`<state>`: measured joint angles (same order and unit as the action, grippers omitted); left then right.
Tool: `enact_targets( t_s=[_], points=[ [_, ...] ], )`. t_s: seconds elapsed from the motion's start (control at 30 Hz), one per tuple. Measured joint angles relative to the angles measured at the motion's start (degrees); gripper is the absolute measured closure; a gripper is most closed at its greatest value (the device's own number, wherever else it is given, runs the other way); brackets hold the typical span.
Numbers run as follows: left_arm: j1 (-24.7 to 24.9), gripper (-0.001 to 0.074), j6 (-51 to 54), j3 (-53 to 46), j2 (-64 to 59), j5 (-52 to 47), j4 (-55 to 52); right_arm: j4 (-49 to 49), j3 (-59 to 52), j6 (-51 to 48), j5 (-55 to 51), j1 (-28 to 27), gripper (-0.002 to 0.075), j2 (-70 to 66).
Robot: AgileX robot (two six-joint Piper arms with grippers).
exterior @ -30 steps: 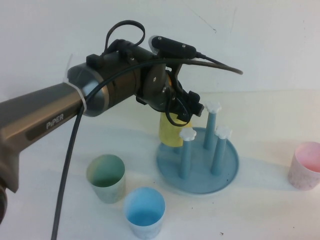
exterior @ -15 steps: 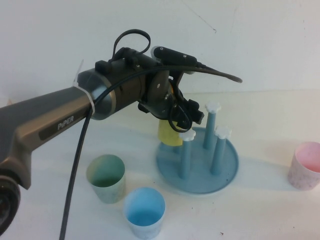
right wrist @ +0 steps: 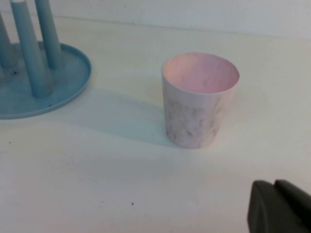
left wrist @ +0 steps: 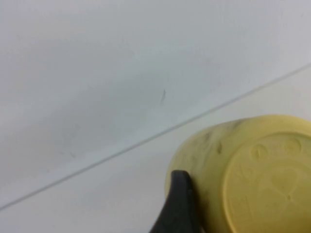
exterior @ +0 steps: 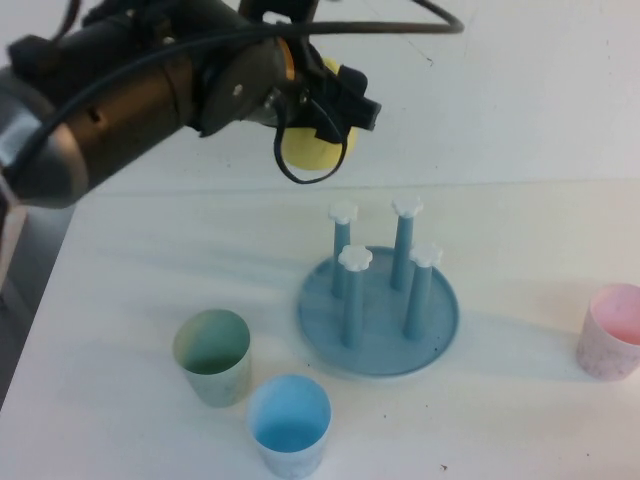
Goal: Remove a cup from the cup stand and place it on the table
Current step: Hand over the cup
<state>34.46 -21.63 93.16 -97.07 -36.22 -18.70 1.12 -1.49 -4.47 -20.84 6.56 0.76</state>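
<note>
My left gripper [exterior: 333, 108] is shut on the yellow cup [exterior: 312, 150] and holds it high in the air, above and behind the cup stand [exterior: 440, 325]. The cup's base faces the left wrist camera [left wrist: 262, 179], with one dark finger [left wrist: 179, 206] pressed against its side. All four pegs of the blue stand are bare, with white flower caps on top. My right gripper [right wrist: 278, 208] is shut and empty, low over the white table [right wrist: 121, 184], close to the pink cup [right wrist: 199, 99]. The right gripper does not show in the high view.
A pale green cup [exterior: 212, 356] and a blue cup [exterior: 289, 424] stand upright at the front left of the stand. The pink cup [exterior: 610, 330] stands at the right edge. The stand's rim [right wrist: 73, 92] shows beside it. A white wall rises behind.
My left gripper has lifted the yellow cup up off its peg and carried it up and back. The stand has shifted slightly left.
</note>
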Motion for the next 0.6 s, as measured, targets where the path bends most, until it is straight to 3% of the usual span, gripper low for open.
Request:
enact_targets(
  t_s=[0.2,0.33,0.47,0.6],
  points=[
    [2.9,0.0188,-2.3,-9.7,10.7,3.5,-2.8,0.0,0.0,0.0,0.0,0.0,0.0729,0.0],
    [3.5,0.0188,-4.7,-26.1,18.3,20.2,0.8,0.0,0.0,0.0,0.0,0.0,0.0729,0.0],
    [2.2,0.0188,-13.5,-42.3,25.1,37.3,3.5,0.0,0.0,0.0,0.0,0.0,0.0729,0.0],
    [0.4,0.0188,-25.2,-50.8,28.7,46.1,3.7,0.0,0.0,0.0,0.0,0.0,0.0729,0.0]
  ],
)
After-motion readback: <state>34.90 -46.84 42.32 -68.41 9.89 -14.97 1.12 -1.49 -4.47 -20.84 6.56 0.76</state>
